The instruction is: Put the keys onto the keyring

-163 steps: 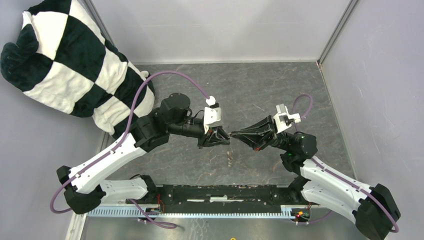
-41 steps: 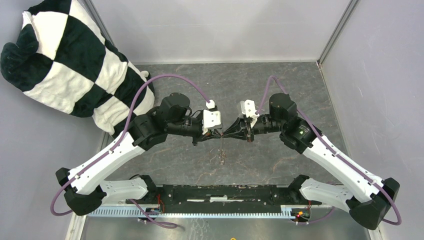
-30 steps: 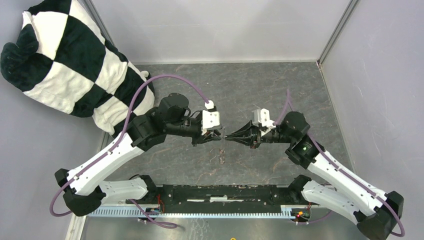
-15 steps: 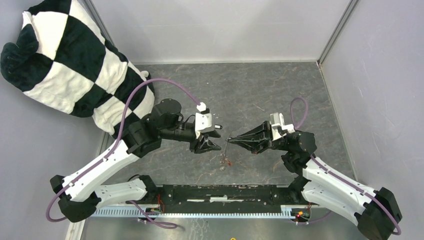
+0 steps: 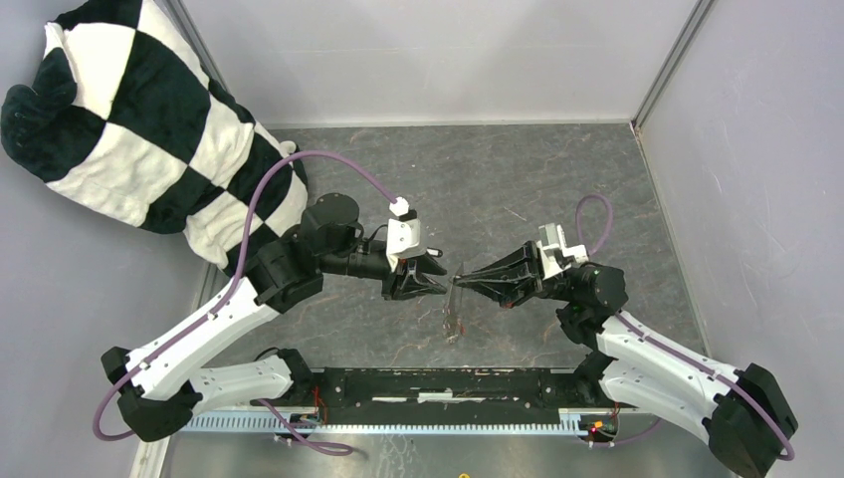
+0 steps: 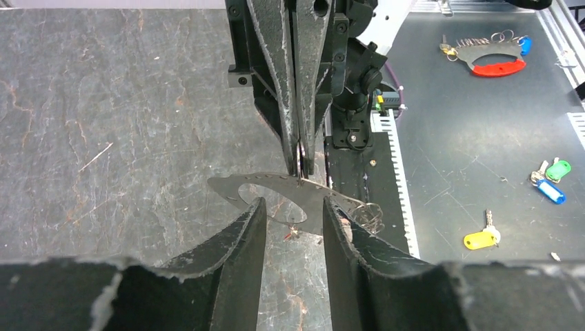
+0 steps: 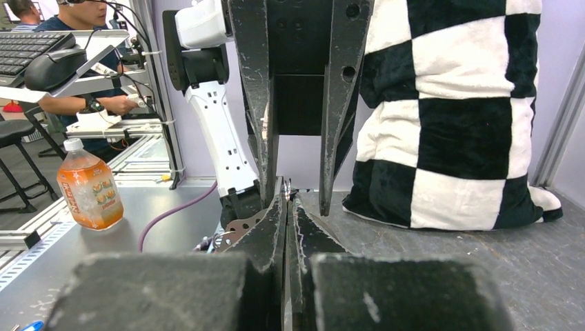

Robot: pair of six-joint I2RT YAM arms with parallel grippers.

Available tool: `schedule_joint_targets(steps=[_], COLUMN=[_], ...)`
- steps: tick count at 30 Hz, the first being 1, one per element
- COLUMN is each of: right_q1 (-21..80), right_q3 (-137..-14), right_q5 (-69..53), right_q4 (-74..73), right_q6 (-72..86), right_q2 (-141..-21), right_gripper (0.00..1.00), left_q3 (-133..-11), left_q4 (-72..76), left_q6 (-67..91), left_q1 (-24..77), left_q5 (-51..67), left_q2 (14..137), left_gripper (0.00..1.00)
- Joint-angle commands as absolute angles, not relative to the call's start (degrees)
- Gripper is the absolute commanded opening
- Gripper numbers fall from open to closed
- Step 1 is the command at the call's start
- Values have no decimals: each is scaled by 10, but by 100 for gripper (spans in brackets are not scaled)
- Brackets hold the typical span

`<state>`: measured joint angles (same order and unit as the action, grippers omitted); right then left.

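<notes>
— What does the robot look like?
— Left arm (image 5: 214, 324) and right arm (image 5: 662, 360) alike: white shells low down, black joints and wrists, a purple cable (image 5: 328, 152) looping along each.
— The fingers (image 6: 272, 76)?
— Black, tapering, edges scuffed pale, screw holes near the base.

Even, bright overhead light on my feeds; shadows soft. Right wrist view: near fingers (image 7: 172, 289) out of focus, edges slightly stretched.

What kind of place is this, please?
Probably a robotics lab: two robot arms bolted in a panel-walled cell, a person at a keyboard nearby, and more tagged keys on the next bench.
</notes>
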<state>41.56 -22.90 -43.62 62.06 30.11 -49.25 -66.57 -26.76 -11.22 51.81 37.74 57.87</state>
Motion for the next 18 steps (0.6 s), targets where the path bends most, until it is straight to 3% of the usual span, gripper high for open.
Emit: schedule_joint_targets(steps=[1, 9, 18], right_q1=[420, 426, 430], right_q3=[-235, -242, -242], right_q5=[-427, -432, -438], right_q4=[667, 652, 629], right_q6=[311, 303, 291], right_q2=[-499, -505, -499], right_gripper=[1, 1, 1], left_q3=[-669, -667, -674], left_q4=[-231, -217, -246], left_q6=[-85, -77, -113], left_q1=[515, 515, 515], left_q5=[403, 433, 404], left_q2=[580, 587, 586], left_gripper=[42, 39, 16])
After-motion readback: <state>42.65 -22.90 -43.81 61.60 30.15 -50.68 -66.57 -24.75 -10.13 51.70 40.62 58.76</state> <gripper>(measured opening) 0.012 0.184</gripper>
